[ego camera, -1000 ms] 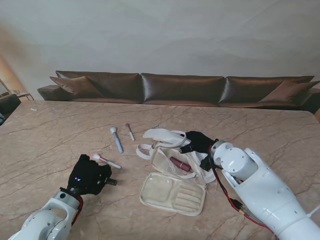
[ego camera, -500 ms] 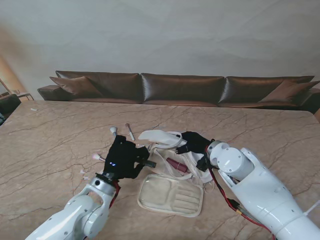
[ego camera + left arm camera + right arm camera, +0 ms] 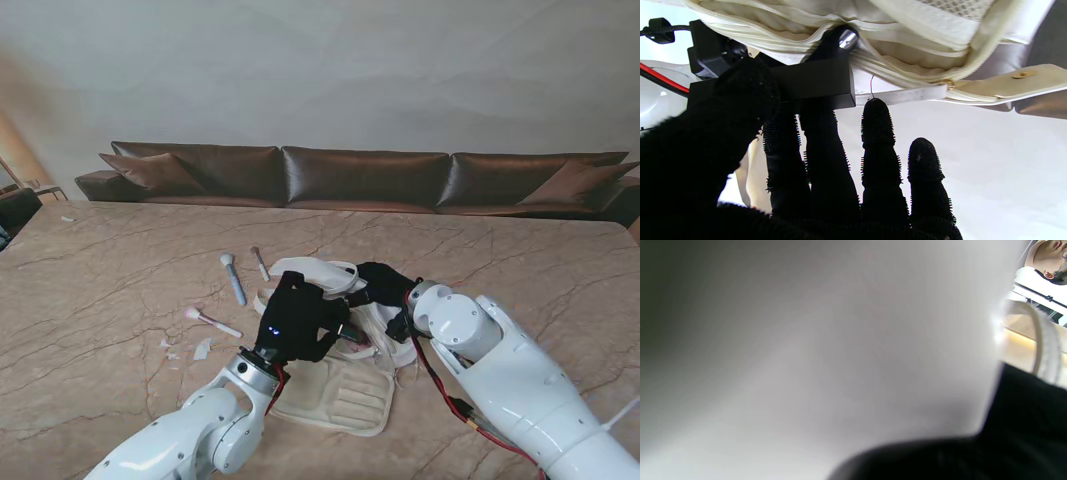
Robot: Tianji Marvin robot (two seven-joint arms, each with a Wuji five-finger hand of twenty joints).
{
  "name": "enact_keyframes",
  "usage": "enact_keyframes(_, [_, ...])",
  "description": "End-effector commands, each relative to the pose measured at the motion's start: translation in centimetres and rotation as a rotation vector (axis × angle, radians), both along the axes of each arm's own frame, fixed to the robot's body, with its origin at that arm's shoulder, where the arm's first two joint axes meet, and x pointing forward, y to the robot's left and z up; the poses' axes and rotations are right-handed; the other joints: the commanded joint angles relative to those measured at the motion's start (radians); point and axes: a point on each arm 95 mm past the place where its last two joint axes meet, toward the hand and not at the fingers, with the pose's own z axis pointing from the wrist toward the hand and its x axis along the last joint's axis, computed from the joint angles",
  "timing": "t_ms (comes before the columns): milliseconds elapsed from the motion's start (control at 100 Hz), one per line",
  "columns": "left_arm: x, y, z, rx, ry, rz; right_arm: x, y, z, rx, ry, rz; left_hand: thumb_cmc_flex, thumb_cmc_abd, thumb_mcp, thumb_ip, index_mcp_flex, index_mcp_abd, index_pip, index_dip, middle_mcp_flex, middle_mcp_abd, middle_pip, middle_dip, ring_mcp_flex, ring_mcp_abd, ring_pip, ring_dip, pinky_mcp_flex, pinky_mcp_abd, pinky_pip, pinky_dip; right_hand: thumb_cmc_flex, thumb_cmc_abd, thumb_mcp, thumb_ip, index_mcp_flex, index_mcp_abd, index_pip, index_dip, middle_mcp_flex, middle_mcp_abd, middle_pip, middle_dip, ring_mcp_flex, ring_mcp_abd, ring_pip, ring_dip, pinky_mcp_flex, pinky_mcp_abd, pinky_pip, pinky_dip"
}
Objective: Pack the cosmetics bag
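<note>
Stand view: left hand (image 3: pixel 300 325) over the mouth of the cream cosmetics bag (image 3: pixel 335 390), near the middle of the marble table (image 3: pixel 90 260), closed on a black item mostly hidden here. Right hand (image 3: pixel 385 285) on the far right rim of the bag, seemingly pinning or lifting fabric; grip can't be told, fingers buried in cloth. Bag flap splayed flat toward the near edge. Left over toward the left side: blue-handled brush (image 3: pixel 233 278), thin small brush (image 3: pixel 260 263), pink-tipped brush (image 3: pixel 208 320), some white scraps nearby.

Left wrist view: fingers (image 3: pixel 875 133) and thumb clamped on a black boxy item (image 3: pixel 813 81) with a shiny metal end, that end poking at the zipper edge of the bag (image 3: pixel 907 60). Two outer fingers straight, not gripping.

Right wrist view: mostly blurred pale fabric against the lens, bit of black glove, a cream strap (image 3: pixel 1045 346). No grip readable.

Risks, judged: item catching on the zipper lip instead of clearing it, dragging the soft bag sideways; thin pinch letting it twist or drop outside; opening sagging shut if the right hand slips.
</note>
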Motion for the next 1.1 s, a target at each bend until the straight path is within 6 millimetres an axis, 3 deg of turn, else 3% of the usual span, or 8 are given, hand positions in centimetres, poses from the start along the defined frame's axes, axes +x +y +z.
enact_keyframes(0, [-0.4,-1.0,0.1,-0.026,0.007,-0.014,0.0,0.7,0.6,0.019,-0.013,0.009,0.051,0.019,0.032,-0.007,0.064,-0.164,0.099,0.008,0.075,-0.037,0.009,-0.003,0.017,-0.024,0.019,0.019,-0.005,-0.001,0.026,0.012,0.066,0.06,0.087,0.025,0.069,-0.203,0.088,0.041,0.029,-0.019,0.042,0.008,0.081,-0.01,0.089,0.028,0.037,-0.051,0.089,0.02])
enact_keyframes(440, [0.8,-3.0,-0.9,-0.021,0.018,-0.027,-0.3,0.8,0.7,0.033,-0.01,0.022,0.042,0.017,0.032,-0.011,0.062,-0.16,0.102,-0.002,0.09,-0.031,0.008,-0.05,0.023,-0.028,0.059,0.057,-0.021,-0.018,0.046,0.026,0.069,0.059,0.087,0.026,0.073,-0.201,0.091,0.042,0.029,-0.017,0.043,0.009,0.08,-0.008,0.089,0.027,0.036,-0.05,0.089,0.02])
enact_keyframes(1090, [4.3,-0.1,-2.0,0.241,0.0,0.044,-0.8,0.2,1.0,0.041,0.005,0.052,0.057,0.025,0.024,-0.004,0.063,-0.131,0.112,-0.029,0.084,-0.014,0.01,-0.07,0.019,-0.012,0.062,0.065,-0.034,-0.003,0.052,0.028,0.072,0.06,0.089,0.028,0.074,-0.22,0.097,0.079,0.027,-0.021,0.055,0.027,0.08,-0.009,0.091,0.028,0.036,-0.05,0.089,0.02])
